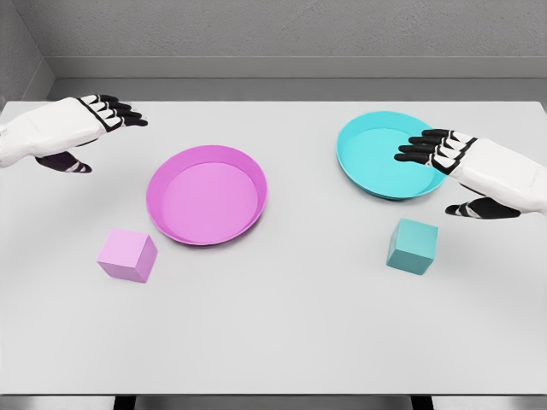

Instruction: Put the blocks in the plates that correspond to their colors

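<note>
Left hand (pixel 81 128): fingers spread flat, holding nothing, hovering over the table (pixel 282 333) left of the pink plate (pixel 207 195).
Right hand (pixel 466 166): open, holding nothing, over the right rim of the teal plate (pixel 376 145).
Handling: both blocks likely light, rigid, smooth; pinch 2 opposite flat faces.
Pink block (pixel 127 254): pale cube, just in front-left of its plate.
Teal block (pixel 412 246): matte cube, in front of its plate.

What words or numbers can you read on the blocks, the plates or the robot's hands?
None. The pink block, teal block, pink plate and teal plate are plain, and nothing is written on the left hand, right hand or table.
</note>
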Available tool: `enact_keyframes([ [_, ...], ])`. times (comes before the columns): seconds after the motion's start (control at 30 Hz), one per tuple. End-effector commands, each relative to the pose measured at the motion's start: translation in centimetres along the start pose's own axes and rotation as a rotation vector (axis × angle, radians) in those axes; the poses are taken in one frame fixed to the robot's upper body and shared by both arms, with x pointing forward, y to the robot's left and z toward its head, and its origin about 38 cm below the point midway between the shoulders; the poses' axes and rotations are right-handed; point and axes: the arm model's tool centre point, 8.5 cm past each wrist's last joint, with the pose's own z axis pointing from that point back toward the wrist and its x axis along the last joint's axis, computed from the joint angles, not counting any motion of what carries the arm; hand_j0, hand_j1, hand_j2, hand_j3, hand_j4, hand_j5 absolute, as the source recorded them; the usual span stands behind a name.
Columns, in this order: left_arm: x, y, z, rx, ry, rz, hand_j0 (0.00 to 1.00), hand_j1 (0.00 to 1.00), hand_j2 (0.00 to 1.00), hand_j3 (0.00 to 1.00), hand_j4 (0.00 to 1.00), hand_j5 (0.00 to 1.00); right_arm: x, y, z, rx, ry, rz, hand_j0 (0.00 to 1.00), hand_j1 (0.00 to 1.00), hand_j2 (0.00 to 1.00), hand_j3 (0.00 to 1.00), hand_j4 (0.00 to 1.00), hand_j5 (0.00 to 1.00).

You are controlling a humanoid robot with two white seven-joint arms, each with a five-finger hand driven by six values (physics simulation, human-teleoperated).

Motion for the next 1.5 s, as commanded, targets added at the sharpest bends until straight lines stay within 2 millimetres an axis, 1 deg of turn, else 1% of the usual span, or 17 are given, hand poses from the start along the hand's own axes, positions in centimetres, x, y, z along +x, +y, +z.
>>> enact_keyframes([
  [0.0, 0.0, 0.1, 0.1, 0.002, 0.001, 0.003, 1.00, 1.00, 1.00, 1.00, 1.00, 1.00, 0.0, 0.0, 0.0, -0.001, -0.001, -0.005, 1.00, 1.00, 1.00, 1.00, 1.00, 1.00],
  [0.1, 0.0, 0.0, 0.1, 0.000, 0.000, 0.003, 1.00, 1.00, 1.00, 1.00, 1.00, 1.00, -0.1, -0.2, 0.2, -0.002, 0.004, -0.003, 1.00, 1.00, 1.00, 1.00, 1.00, 1.00],
  [0.17, 0.9, -0.4, 0.6, -0.044, -0.021, -0.014, 1.00, 1.00, 1.00, 1.00, 1.00, 1.00, -0.2, -0.1, 0.2, 0.003, 0.007, -0.006, 1.00, 1.00, 1.00, 1.00, 1.00, 1.00],
  [0.2, 1.8, -0.8, 0.9, -0.065, -0.046, -0.024, 1.00, 1.00, 1.00, 1.00, 1.00, 1.00, -0.3, 0.1, 0.3, 0.016, 0.012, -0.003, 1.00, 1.00, 1.00, 1.00, 1.00, 1.00],
  [0.27, 1.5, -1.0, 2.2, -0.097, -0.031, -0.037, 1.00, 1.00, 1.00, 1.00, 1.00, 1.00, -0.4, 1.6, 0.4, 0.161, 0.014, -0.007, 1.00, 1.00, 1.00, 1.00, 1.00, 1.00],
  [0.3, 1.8, -1.3, 2.4, -0.109, -0.038, -0.040, 1.00, 1.00, 1.00, 1.00, 1.00, 1.00, -0.4, 2.1, 0.5, 0.209, 0.014, -0.008, 1.00, 1.00, 1.00, 1.00, 1.00, 1.00],
  [0.37, 2.1, -1.4, 4.1, -0.172, -0.037, -0.071, 1.00, 1.00, 1.00, 1.00, 1.00, 1.00, -0.3, 2.7, 0.6, 0.273, 0.013, -0.009, 1.00, 1.00, 1.00, 1.00, 1.00, 1.00],
  [0.43, 2.0, -1.5, 4.8, -0.193, -0.031, -0.079, 1.00, 1.00, 1.00, 1.00, 1.00, 1.00, -0.2, 3.6, 0.7, 0.340, 0.006, -0.018, 1.00, 1.00, 1.00, 1.00, 1.00, 1.00],
  [0.57, 2.4, -2.6, 5.5, -0.233, -0.037, -0.071, 1.00, 1.00, 1.00, 1.00, 1.00, 1.00, 0.0, 3.8, 0.6, 0.352, 0.001, -0.019, 1.00, 1.00, 1.00, 1.00, 1.00, 1.00],
  [0.73, 3.0, -4.1, 5.4, -0.287, -0.053, -0.064, 1.00, 1.00, 1.00, 1.00, 1.00, 1.00, 0.6, 5.5, 0.2, 0.394, -0.025, -0.046, 1.00, 1.00, 1.00, 1.00, 1.00, 1.00],
  [0.8, 3.4, -4.9, 5.3, -0.304, -0.060, -0.064, 1.00, 1.00, 1.00, 1.00, 1.00, 1.00, 0.7, 5.6, 0.2, 0.396, -0.028, -0.047, 1.00, 1.00, 1.00, 1.00, 1.00, 1.00],
  [0.87, 3.8, -5.1, 5.0, -0.303, -0.071, -0.063, 1.00, 1.00, 1.00, 1.00, 1.00, 1.00, 0.7, 5.3, -0.5, 0.430, -0.044, -0.020, 1.00, 1.00, 1.00, 1.00, 1.00, 1.00],
  [0.93, 4.5, -5.8, 4.6, -0.302, -0.090, -0.049, 1.00, 1.00, 1.00, 1.00, 1.00, 1.00, 0.6, 5.5, -1.2, 0.456, -0.058, -0.013, 1.00, 1.00, 1.00, 1.00, 1.00, 1.00],
  [1.07, 5.8, -6.0, 3.6, -0.286, -0.131, -0.044, 1.00, 1.00, 1.00, 1.00, 1.00, 1.00, 0.0, 6.3, -0.8, 0.510, -0.040, -0.023, 1.00, 1.00, 1.00, 1.00, 1.00, 1.00],
  [1.23, 6.7, -6.0, 3.0, -0.274, -0.160, -0.042, 1.00, 1.00, 1.00, 1.00, 1.00, 1.00, -0.4, 5.6, -1.0, 0.515, -0.034, -0.008, 1.00, 1.00, 1.00, 1.00, 1.00, 1.00],
  [1.27, 6.8, -6.1, 3.0, -0.277, -0.161, -0.043, 1.00, 1.00, 1.00, 1.00, 1.00, 1.00, -0.5, 5.2, -1.1, 0.509, -0.033, 0.001, 1.00, 1.00, 1.00, 1.00, 1.00, 1.00],
  [1.47, 7.0, -6.4, 3.2, -0.297, -0.163, -0.065, 1.00, 1.00, 1.00, 1.00, 1.00, 1.00, -0.6, 4.8, -1.3, 0.503, -0.032, 0.010, 1.00, 1.00, 1.00, 1.00, 1.00, 1.00],
])
